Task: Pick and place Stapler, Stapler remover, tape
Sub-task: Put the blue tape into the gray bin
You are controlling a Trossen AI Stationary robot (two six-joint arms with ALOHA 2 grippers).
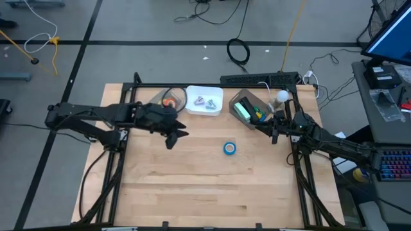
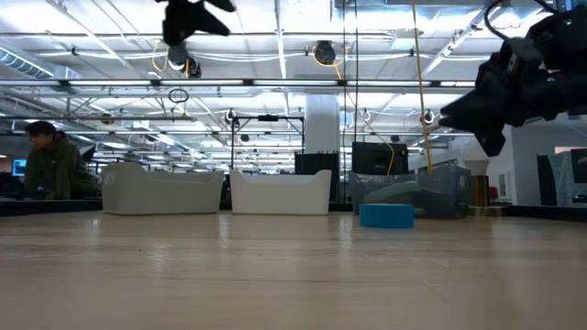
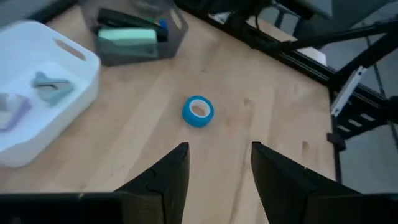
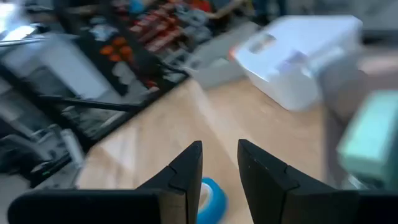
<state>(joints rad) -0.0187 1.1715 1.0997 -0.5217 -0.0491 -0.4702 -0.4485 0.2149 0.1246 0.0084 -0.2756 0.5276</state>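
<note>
The right end effector, fingers apart, should descend squarely over the blue tape (image 3: 198,112) mid-bench before closing.

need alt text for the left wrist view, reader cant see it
A blue tape roll lies flat on the wooden table just ahead of the left gripper, whose two dark fingers are open and empty. Beyond it sit a white tray holding small grey pieces and a clear bin with a pale green stapler.
</note>
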